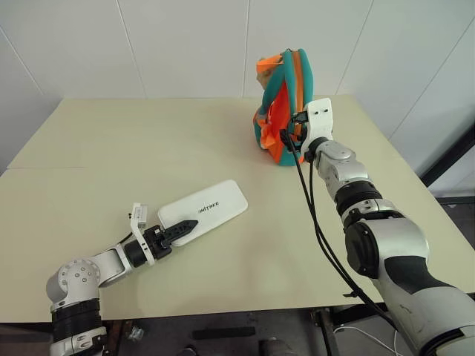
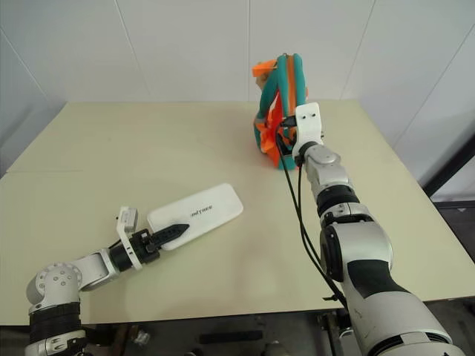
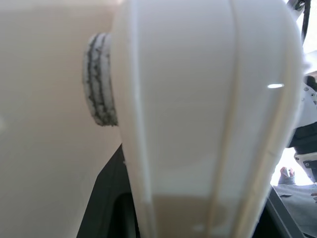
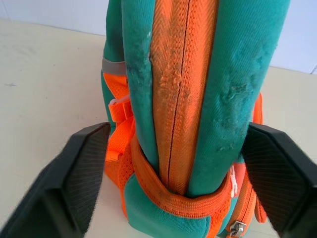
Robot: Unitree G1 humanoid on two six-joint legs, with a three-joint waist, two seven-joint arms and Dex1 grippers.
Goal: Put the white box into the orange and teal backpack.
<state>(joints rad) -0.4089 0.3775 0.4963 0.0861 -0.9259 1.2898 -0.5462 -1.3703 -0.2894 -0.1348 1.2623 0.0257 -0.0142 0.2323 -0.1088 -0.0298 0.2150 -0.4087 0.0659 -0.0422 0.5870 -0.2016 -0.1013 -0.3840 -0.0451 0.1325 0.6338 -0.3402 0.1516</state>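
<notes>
Jaws: two; one box [image 1: 204, 208], one backpack [image 1: 283, 104].

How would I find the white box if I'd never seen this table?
Look at the big cream table. On the side nearest the robot, left of the middle, the white box lies flat, with the left gripper at its near end. It is long and thin with rounded corners and small dark letters on top, unlike the tall orange and teal backpack at the far side.

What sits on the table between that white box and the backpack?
Nothing: in the left eye view only bare table lies between the white box and the orange and teal backpack.
</notes>
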